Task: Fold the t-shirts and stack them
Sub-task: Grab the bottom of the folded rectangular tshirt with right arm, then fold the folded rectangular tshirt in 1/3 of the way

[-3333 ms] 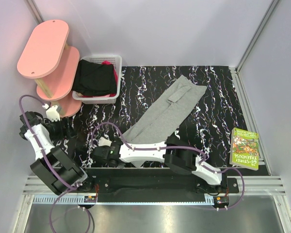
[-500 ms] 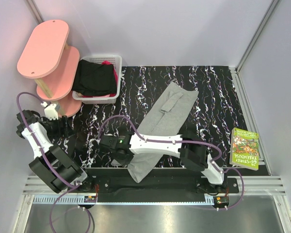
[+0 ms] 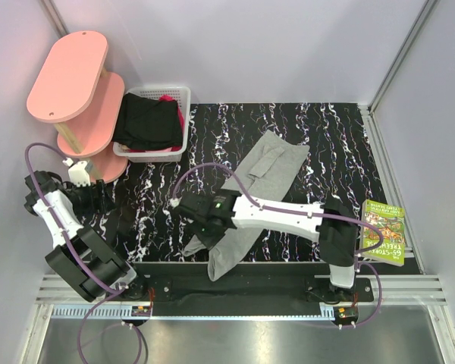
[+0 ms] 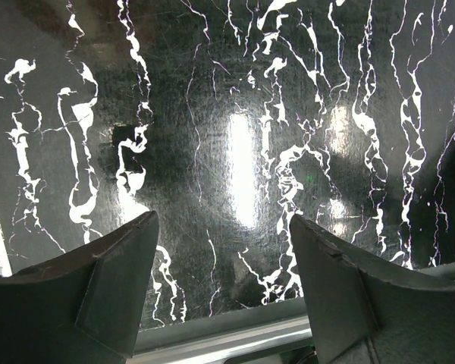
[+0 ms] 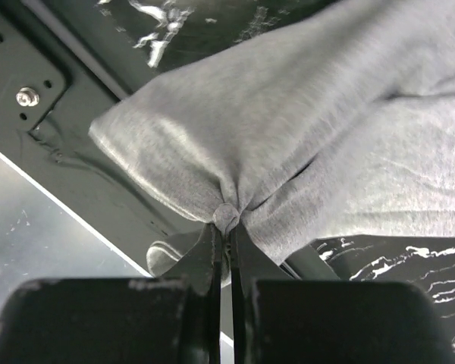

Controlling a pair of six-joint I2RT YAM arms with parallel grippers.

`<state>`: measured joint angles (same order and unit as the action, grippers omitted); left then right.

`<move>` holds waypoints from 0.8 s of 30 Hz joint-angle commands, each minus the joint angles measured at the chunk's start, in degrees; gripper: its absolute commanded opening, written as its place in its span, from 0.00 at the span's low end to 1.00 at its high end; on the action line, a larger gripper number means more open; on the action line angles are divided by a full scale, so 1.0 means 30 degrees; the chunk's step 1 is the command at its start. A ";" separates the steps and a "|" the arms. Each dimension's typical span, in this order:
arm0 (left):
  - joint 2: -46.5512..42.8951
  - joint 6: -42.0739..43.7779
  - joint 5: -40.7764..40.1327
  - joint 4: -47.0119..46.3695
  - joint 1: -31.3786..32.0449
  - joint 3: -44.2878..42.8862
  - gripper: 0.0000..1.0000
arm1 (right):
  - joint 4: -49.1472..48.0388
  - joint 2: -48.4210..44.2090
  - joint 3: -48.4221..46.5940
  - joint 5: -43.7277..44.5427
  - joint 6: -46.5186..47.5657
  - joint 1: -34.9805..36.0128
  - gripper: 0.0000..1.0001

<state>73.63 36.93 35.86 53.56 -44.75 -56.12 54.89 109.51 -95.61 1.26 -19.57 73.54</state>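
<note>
The light grey t-shirt (image 3: 269, 171) lies as a long diagonal strip on the black marbled table (image 3: 334, 144), and its near end hangs over the front rail. My right gripper (image 3: 203, 233) is shut on a pinch of that grey cloth (image 5: 326, 114), which bunches at the tips of the gripper (image 5: 227, 220) and is lifted there. A black garment (image 3: 145, 121) and a bit of magenta cloth (image 3: 169, 98) fill the white basket (image 3: 183, 95). My left gripper (image 3: 106, 205) hovers open over bare table at the left; the left wrist view shows nothing between the gripper's (image 4: 221, 227) fingers.
A pink three-tier shelf (image 3: 68, 76) stands at the back left beside the basket. A green book (image 3: 382, 231) lies at the table's right edge. The metal front rail (image 5: 53, 174) runs just under the hanging shirt end.
My right gripper has dragged the grey shirt toward the near edge, then lifted the pinched cloth. The shirt's near end now hangs over the rail. The left arm has barely moved.
</note>
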 commanded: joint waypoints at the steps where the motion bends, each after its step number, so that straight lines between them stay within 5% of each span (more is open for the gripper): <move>1: -0.0137 -0.0122 0.0850 0.0046 -0.0112 -0.0923 0.75 | -0.2148 -0.2225 0.2185 -0.2928 -0.0448 -0.2153 0.00; 10: -0.0255 -0.0092 0.0909 0.0368 -0.0112 -0.1157 0.75 | -0.4380 -0.3019 0.3776 -0.5983 -0.0069 -0.6112 0.00; 24: -0.0225 0.0698 0.0792 0.0867 -0.0083 -0.1011 0.76 | -0.4704 -0.3135 0.4536 -0.5049 0.0958 -0.9597 0.00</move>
<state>73.63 37.39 36.25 55.94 -44.75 -57.30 42.44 103.02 -83.18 -15.53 -18.37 48.10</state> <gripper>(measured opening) 0.755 0.023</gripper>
